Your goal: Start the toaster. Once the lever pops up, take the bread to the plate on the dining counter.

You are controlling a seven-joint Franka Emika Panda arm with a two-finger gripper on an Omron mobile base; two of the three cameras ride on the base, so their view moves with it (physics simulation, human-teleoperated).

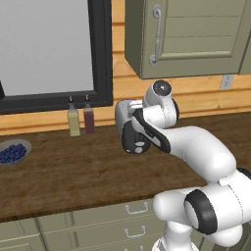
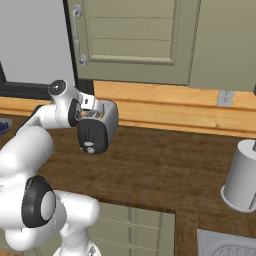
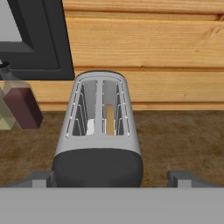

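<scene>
The silver-grey toaster (image 3: 99, 122) stands on the dark wood counter with drawers (image 1: 73, 171), its black end panel facing me. A sliver of tan bread (image 3: 110, 119) stands down inside the right-hand slot; the left slot looks bare. My gripper (image 3: 113, 179) hovers just above and in front of the black end, open, its fingertips (image 3: 41, 178) spread wider than the toaster with nothing between them. In the base views the hand sits over the toaster (image 1: 128, 128) (image 2: 98, 129) and partly covers its top. The plate and the dining counter are out of view.
A pale bottle (image 1: 73, 121) and a dark red bottle (image 1: 88, 119) stand against the wall just left of the toaster. The bowl of blueberries (image 1: 13, 153) is far left. A cabinet (image 1: 186, 34) hangs overhead. A paper towel roll and a sink corner (image 2: 227, 245) lie right.
</scene>
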